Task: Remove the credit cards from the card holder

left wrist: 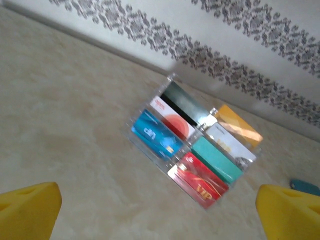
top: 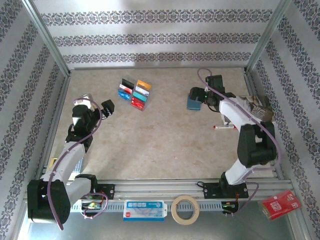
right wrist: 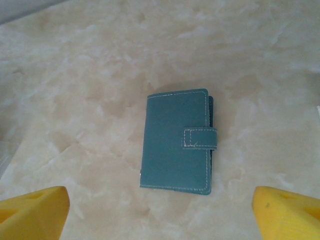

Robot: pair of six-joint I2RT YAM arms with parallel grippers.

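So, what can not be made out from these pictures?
Right wrist view: the card holder is shut, with its tab fastened; its cover hides whatever is inside.
Left wrist view: the print on the credit cards is blurred; in the top view it is too small.
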